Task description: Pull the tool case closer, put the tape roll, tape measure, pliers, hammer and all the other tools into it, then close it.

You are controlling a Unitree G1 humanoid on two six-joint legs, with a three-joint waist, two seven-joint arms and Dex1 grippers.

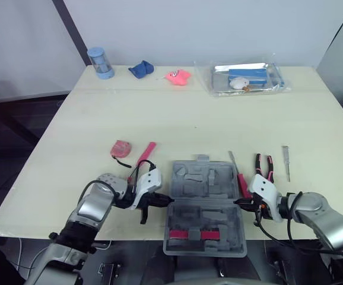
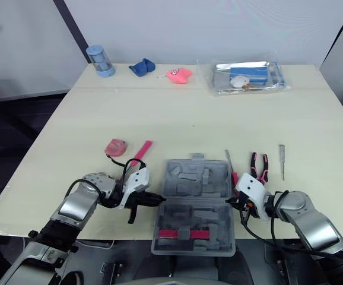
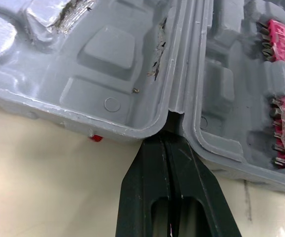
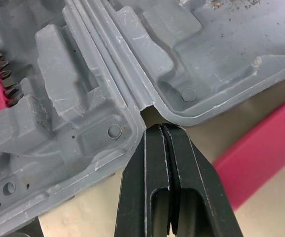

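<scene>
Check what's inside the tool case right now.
The tool case is open. Its far half shows bare moulded recesses, and its near half holds a pink bit strip. The tape measure and pliers lie outside on the table. Anything beneath the bit strip is covered.

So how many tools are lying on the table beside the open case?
5. Left of the tool case: tape measure, pink-handled tool. Right of it: screwdriver, pliers, slim grey tool. Some may be hidden.
</scene>
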